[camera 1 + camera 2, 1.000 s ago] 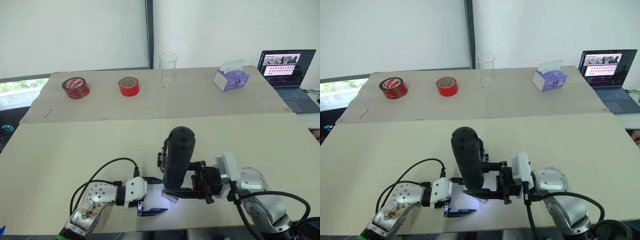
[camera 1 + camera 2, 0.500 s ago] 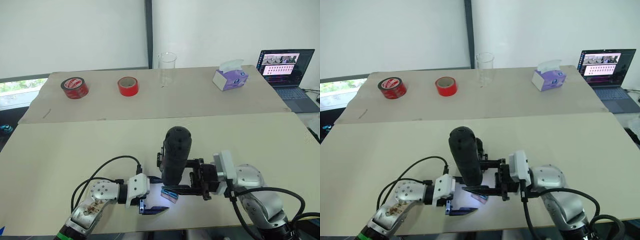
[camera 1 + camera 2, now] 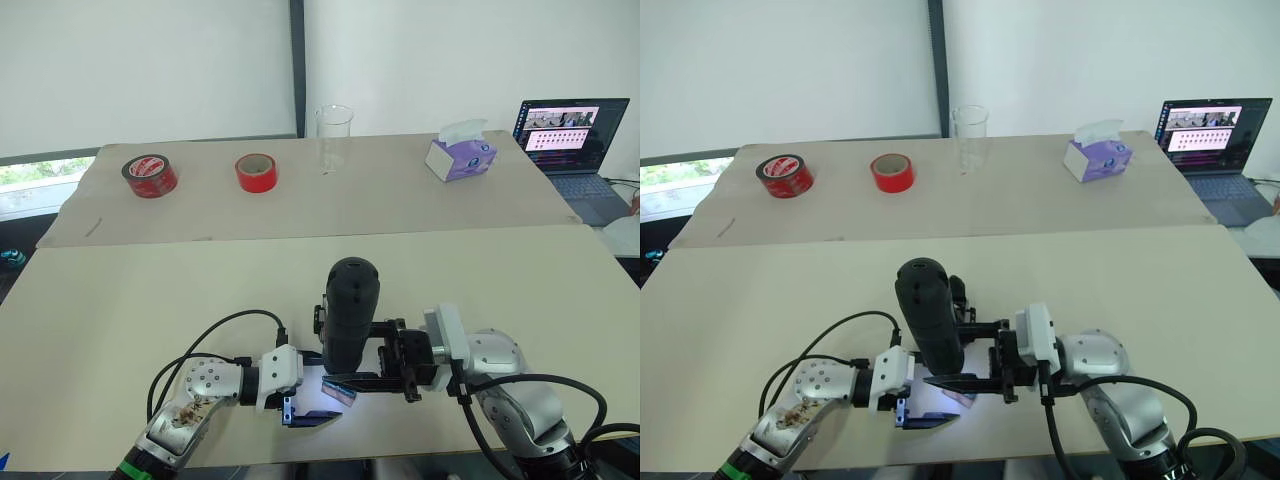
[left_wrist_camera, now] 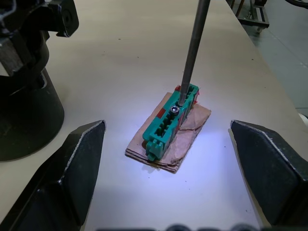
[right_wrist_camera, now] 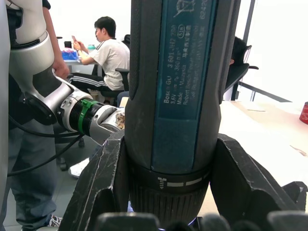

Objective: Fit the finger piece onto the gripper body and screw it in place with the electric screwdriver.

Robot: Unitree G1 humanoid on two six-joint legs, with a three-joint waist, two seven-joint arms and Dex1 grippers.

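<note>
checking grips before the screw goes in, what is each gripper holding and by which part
The right gripper clamps the electric screwdriver around the lower part of its thick barrel. The left gripper is open, holding nothing.

The thick black cylindrical electric screwdriver [image 3: 348, 312] hides most of the small black blocky gripper body [image 3: 322, 318] behind it, and the open dark grey laptop [image 3: 578, 150] is cut off by the frame's edge.

Head cameras overlook the table [image 3: 120, 290]; wrist cameras sit close.
</note>
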